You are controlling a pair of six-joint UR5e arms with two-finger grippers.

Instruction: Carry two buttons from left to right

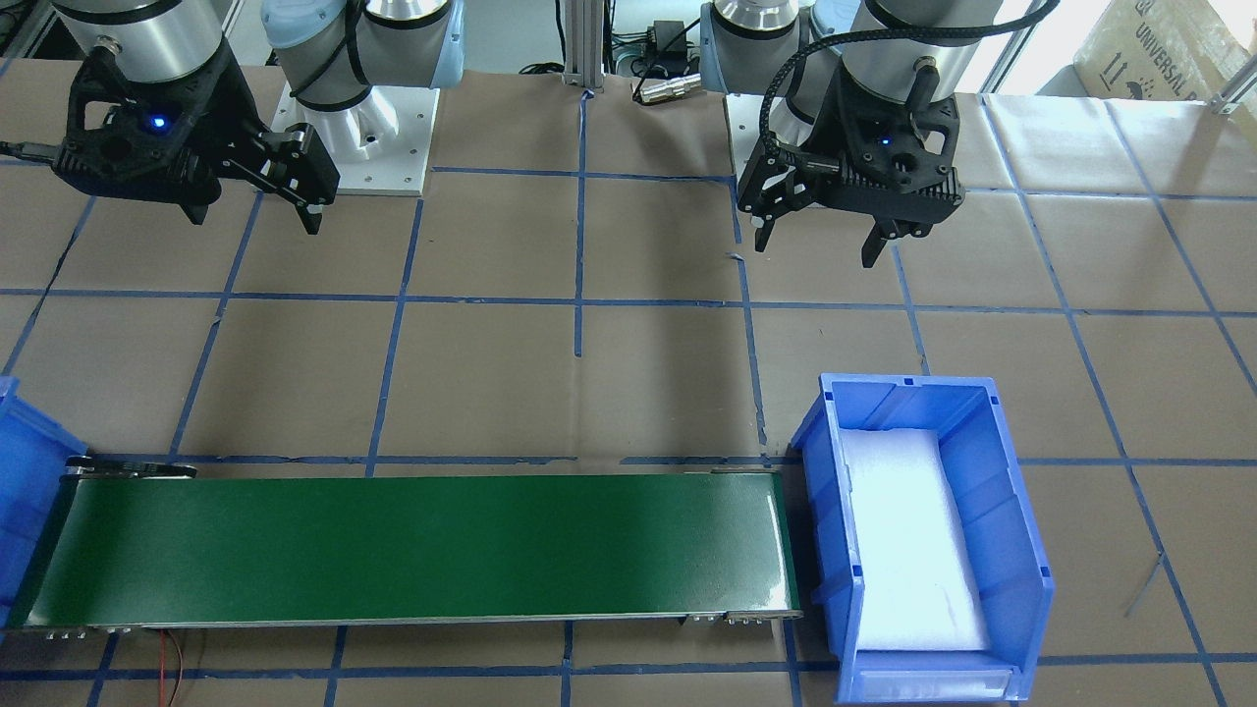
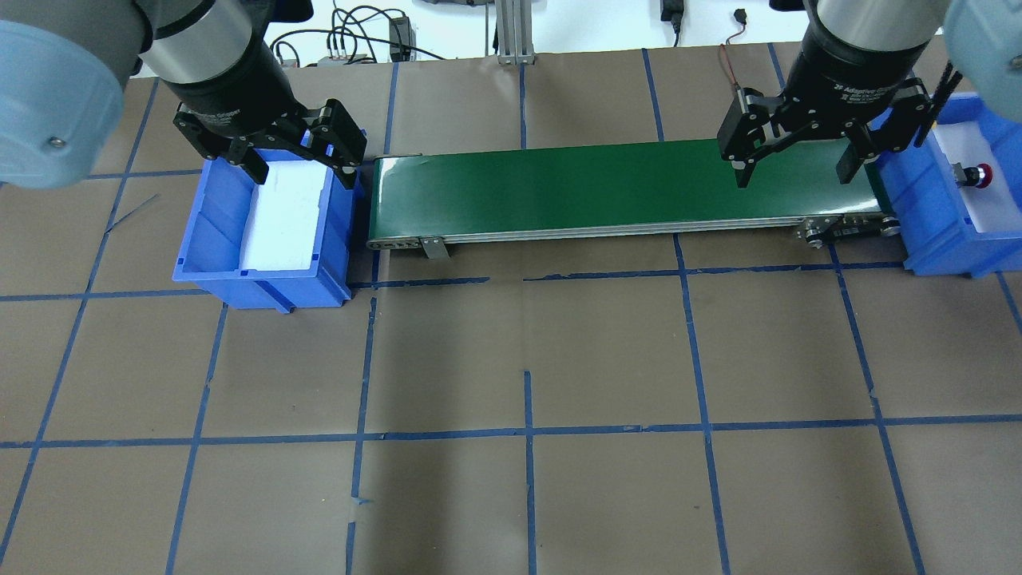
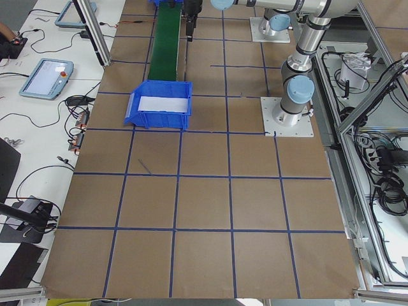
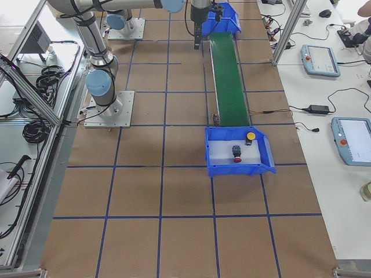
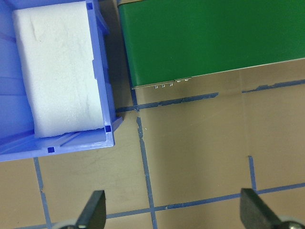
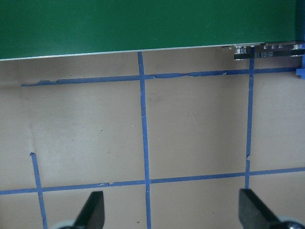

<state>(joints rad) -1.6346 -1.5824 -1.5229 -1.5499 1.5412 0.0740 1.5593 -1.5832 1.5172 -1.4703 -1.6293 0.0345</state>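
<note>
The red button (image 4: 237,153) and the yellow button (image 4: 250,136) lie on white foam in the right blue bin (image 4: 264,153). In the overhead view only the red button (image 2: 977,174) shows in that bin (image 2: 930,231). My left gripper (image 2: 304,174) is open and empty, high up by the left blue bin (image 2: 263,283), which holds only white foam (image 5: 57,71). My right gripper (image 2: 792,177) is open and empty, high up near the right end of the green conveyor belt (image 2: 599,188). Both wrist views show spread fingertips (image 5: 93,210) (image 6: 90,212) over bare table.
The conveyor (image 1: 412,550) runs between the two bins. The left bin (image 1: 1021,550) sits at its end on the view's right, the right bin's corner (image 1: 20,471) at the left edge. Brown paper with blue tape lines (image 2: 527,435) covers the table.
</note>
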